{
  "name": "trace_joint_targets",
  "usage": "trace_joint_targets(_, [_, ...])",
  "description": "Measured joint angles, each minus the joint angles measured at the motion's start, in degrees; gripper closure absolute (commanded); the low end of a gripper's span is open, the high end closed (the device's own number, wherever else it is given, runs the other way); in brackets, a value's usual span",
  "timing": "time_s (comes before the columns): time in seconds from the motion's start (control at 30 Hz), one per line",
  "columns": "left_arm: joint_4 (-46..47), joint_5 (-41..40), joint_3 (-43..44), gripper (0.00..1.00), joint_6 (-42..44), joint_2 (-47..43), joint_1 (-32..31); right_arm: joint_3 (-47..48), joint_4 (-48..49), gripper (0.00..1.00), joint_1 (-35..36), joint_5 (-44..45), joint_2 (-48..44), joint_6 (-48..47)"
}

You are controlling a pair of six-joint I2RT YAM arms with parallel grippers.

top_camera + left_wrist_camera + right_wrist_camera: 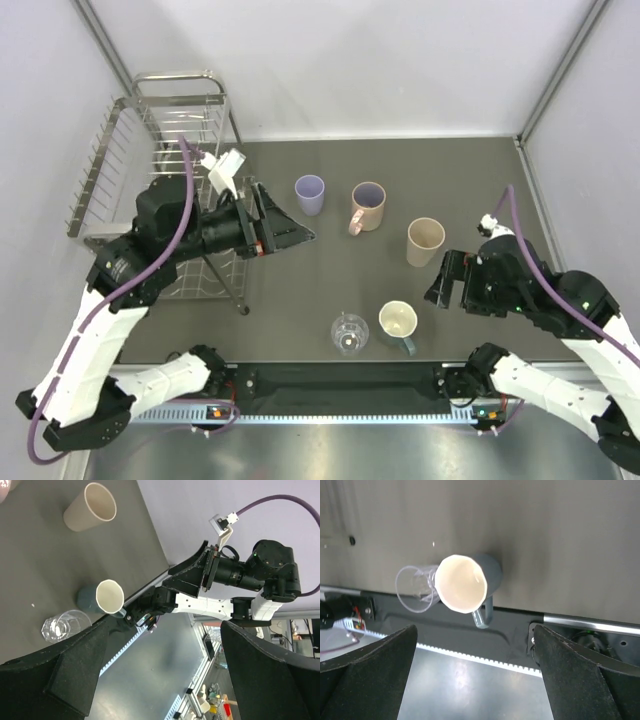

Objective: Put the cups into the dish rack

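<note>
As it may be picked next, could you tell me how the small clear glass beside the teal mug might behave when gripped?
The small clear glass tumbler looks rigid and smooth, so it may slip when gripped and could shatter if dropped. Upright, it seems stable, but a push might knock it against the teal cream-lined mug beside it.

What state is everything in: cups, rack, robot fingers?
Lavender tumbler: upright, on table.
Pink mug: upright, on table.
Beige tumbler: upright, on table.
Clear glass: upright, empty.
Teal mug: upright, empty.
Dish rack: no cups visible.
Left fingers: open, empty.
Right fingers: open, empty.
</note>
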Motion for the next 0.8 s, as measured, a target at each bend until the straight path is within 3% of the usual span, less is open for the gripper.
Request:
trace_joint_targets(0.33, [9.3, -1.6, -2.5, 0.01, -4.8, -9.3, 0.0, 0.0, -0.4, 0.0, 0.0, 4.8, -5.7, -0.7])
trace_joint_targets(0.57, [9.9, 1.1, -1.4, 0.02, -7.1, -3.7, 0.0, -2.4, 0.9, 0.01, 0.0, 2.0, 0.9, -3.5])
trace_joint_targets(0.8, [9.6, 4.5, -1.4, 0.01, -7.4, 1.0, 0.0, -5.8, 6.1, 0.1, 0.0, -3.0, 9.0, -5.7])
